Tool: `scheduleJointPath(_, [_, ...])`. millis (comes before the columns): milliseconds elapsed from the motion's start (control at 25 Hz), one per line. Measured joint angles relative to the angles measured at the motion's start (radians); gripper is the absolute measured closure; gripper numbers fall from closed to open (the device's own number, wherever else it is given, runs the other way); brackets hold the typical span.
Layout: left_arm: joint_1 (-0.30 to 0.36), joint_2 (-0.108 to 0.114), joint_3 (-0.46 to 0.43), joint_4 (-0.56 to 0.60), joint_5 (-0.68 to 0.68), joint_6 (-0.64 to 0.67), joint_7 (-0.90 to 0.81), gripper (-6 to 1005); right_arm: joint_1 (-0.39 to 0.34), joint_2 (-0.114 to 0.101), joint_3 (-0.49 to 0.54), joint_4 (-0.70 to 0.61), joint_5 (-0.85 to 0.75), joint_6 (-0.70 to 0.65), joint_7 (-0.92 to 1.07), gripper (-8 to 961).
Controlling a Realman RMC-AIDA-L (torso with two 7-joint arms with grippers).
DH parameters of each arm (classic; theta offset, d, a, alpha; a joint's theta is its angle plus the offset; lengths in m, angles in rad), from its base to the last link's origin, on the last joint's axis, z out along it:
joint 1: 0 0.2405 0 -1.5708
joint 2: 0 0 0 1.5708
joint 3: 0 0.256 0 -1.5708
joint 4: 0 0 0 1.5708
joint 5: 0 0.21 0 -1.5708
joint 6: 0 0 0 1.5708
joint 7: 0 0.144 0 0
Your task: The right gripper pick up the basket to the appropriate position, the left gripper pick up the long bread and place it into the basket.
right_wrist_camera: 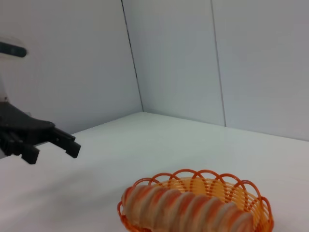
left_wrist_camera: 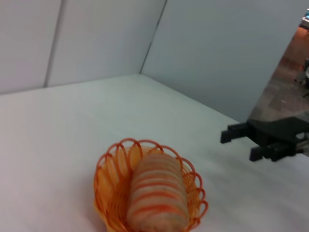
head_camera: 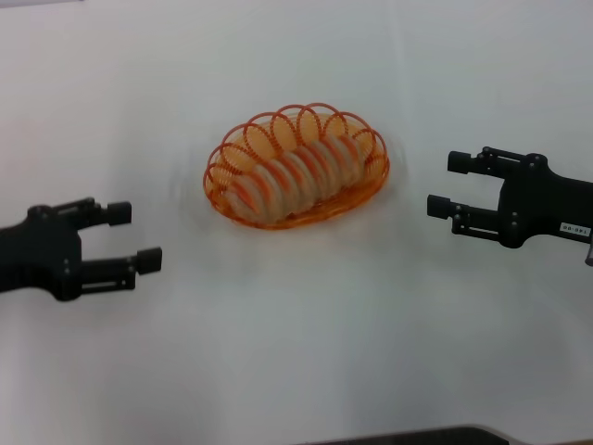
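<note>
basket (head_camera: 295, 190): on bench (head_camera: 296, 352), between both jaws, touching neither
long bread (head_camera: 301, 169): lying inside basket
left gripper (head_camera: 135, 237): jaws open, empty
right gripper (head_camera: 447, 184): jaws open, empty

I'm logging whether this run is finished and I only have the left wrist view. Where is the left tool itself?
Observer: The head view shows the left tool open and empty, on the basket's left side, apart from it.
Operator: Does the loaf overhang the rim anywhere?
Observer: No. From above, the long bread lies lengthwise inside the rim.
Operator: How near is the right tool?
Observer: The right tool is open, with a clear gap of bare table between it and the basket.
</note>
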Motion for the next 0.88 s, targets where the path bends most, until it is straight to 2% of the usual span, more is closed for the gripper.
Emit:
scheduleJointPath(400, [0.033, -0.011, -0.004, -0.102, 0.042, -0.029, 0.072, 138, 0.005, -0.003, -0.043, -0.007, -0.023, 0.023, 0.002, 208])
scheduleJointPath(880, [0.026, -0.015, -0.005, -0.124, 0.042, -0.044, 0.083, 138, 0.015, 0.0, -0.051, 0.013, -0.079, 0.061, 0.008, 208])
